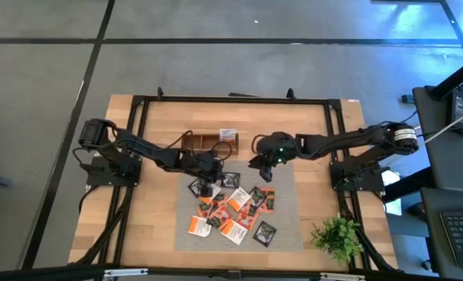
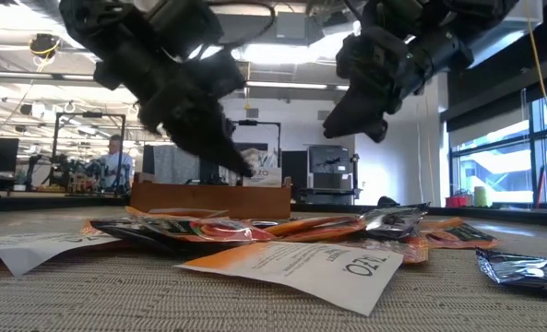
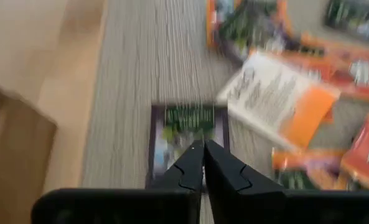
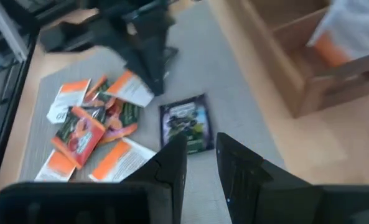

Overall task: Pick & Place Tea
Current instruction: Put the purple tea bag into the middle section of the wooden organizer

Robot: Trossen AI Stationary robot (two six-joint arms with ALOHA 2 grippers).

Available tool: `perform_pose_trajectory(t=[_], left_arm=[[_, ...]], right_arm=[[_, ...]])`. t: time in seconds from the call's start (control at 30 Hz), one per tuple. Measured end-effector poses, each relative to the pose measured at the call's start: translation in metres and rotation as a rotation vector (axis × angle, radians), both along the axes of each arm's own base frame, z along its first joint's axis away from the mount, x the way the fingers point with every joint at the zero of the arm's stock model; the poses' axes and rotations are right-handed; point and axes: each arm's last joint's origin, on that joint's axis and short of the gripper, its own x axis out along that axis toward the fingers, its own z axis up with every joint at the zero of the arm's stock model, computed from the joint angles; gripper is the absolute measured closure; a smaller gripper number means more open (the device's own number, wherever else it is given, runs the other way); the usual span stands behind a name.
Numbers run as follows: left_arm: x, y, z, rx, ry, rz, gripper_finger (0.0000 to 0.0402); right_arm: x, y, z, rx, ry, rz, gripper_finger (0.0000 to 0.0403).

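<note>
Several tea sachets (image 1: 233,212), orange, white and dark, lie loose in a heap on a grey mat (image 1: 287,228). One dark sachet (image 3: 188,129) lies flat apart from the heap, on the tray's side, also seen as the dark sachet (image 4: 185,123). My left gripper (image 3: 203,148) hangs shut just above the mat, its tips over that sachet's near edge (image 1: 209,184). My right gripper (image 4: 200,149) hovers higher on the other side (image 1: 264,167), open, with nothing between its fingers. A white and orange sachet (image 1: 229,134) lies in the wooden tray (image 1: 208,142).
The long wooden tray stands on the bare wood beyond the mat's far edge. A small green plant (image 1: 339,236) stands at the near right corner. The black frame rails (image 1: 137,156) run along the table's sides. In the low view a person (image 2: 114,159) shows in the room beyond.
</note>
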Motion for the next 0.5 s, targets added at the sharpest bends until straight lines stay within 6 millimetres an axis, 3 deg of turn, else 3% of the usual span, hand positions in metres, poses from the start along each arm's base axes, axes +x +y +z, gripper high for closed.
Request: perform_pose_trajectory(t=[0.23, 0.5], left_arm=[[0.002, 0.0, -0.016, 0.006, 0.057, 0.006, 0.0393], [0.0, 0.0, -0.03, 0.007, 0.127, 0.002, 0.0391]], right_arm=[[0.018, 0.011, -0.026, 0.065, 0.015, -0.004, 0.0302], [0.03, 0.013, -0.063, 0.285, 0.103, -0.133, 0.0227]])
